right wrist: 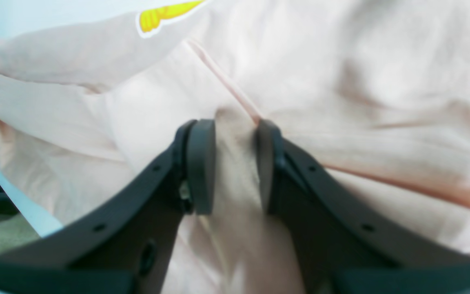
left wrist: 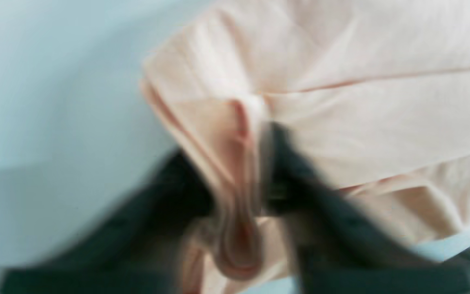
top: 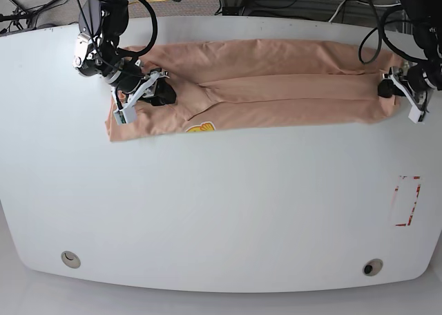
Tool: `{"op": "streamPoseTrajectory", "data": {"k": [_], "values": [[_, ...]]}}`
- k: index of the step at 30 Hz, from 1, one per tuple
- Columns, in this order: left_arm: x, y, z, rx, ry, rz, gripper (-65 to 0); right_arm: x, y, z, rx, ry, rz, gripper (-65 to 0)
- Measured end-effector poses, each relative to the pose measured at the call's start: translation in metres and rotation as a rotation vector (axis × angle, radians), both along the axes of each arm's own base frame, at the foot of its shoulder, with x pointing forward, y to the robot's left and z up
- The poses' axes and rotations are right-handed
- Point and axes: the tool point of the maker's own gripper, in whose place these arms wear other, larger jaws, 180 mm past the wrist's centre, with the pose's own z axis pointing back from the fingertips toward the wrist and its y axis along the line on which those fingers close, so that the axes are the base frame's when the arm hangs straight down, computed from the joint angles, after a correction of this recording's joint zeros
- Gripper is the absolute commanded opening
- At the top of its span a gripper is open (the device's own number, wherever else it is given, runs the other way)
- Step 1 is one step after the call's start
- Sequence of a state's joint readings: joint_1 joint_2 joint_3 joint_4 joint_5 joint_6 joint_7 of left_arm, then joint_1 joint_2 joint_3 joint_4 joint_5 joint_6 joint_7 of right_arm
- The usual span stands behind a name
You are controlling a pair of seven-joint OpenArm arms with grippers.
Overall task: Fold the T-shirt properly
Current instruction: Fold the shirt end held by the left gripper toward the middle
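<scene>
The T-shirt [top: 276, 80] lies folded into a long strip along the table's [top: 221, 211] far edge. Left claw [left wrist: 239, 163] and right claw [right wrist: 229, 163] are each pinched on cloth at opposite ends. Looks like the crosswise fold's next, so the left needs to carry its end toward the middle while the right stays still.

Loads of open counter [top: 207, 211] in front of the T-shirt [top: 276, 80], basically the whole near half, so a tool could sweep through there no problem. Only thing lying on it is a small red-edged marking [top: 406, 199] near the right edge, plus two little round holes close to the front rim. The shirt stretches across the far strip almost side to side, with an arm planted at each end. Behind the counter it's a mess of cables [top: 290, 1].
</scene>
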State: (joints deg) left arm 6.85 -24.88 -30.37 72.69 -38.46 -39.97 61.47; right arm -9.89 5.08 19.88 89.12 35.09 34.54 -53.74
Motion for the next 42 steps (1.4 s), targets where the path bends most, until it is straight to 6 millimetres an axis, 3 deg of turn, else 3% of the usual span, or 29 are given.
{"op": "streamPoseTrajectory", "data": {"k": [8, 12, 14, 17, 22, 32, 36, 42], "values": [[-0.001, -0.009, 0.004, 0.032, 0.006, -0.041, -63.9, 0.000, 0.000, 0.000, -0.001, 0.000, 0.000, -47.7], [-0.009, -0.012, 0.016, 0.131, 0.054, -0.122, -63.7, 0.000, 0.000, 0.000, 0.000, 0.000, -0.001, -47.7], [-0.004, -0.018, 0.029, 0.170, 0.032, -0.158, -63.7, 0.000, 0.000, 0.000, 0.001, 0.000, -0.001, -47.7], [0.009, -0.043, 0.047, 0.218, -0.014, -0.259, -63.6, 0.000, 0.000, 0.000, 0.001, 0.000, -0.001, -47.7], [0.014, -0.113, 0.053, 0.188, -0.066, -0.446, -63.6, 0.001, 0.001, 0.000, -0.001, 0.000, 0.000, -47.7], [0.031, -0.211, 0.065, 0.076, -0.162, -0.605, -63.6, 0.001, 0.000, 0.000, 0.000, 0.000, -0.001, -47.7], [0.046, -0.232, 0.073, 0.017, -0.211, -0.595, -63.6, 0.001, 0.000, 0.000, 0.001, -0.005, -0.003, -47.7], [0.043, -0.244, 0.057, -0.038, -0.156, -0.581, -63.6, 0.002, 0.000, 0.000, 0.003, -0.006, -0.006, -47.7]]}}
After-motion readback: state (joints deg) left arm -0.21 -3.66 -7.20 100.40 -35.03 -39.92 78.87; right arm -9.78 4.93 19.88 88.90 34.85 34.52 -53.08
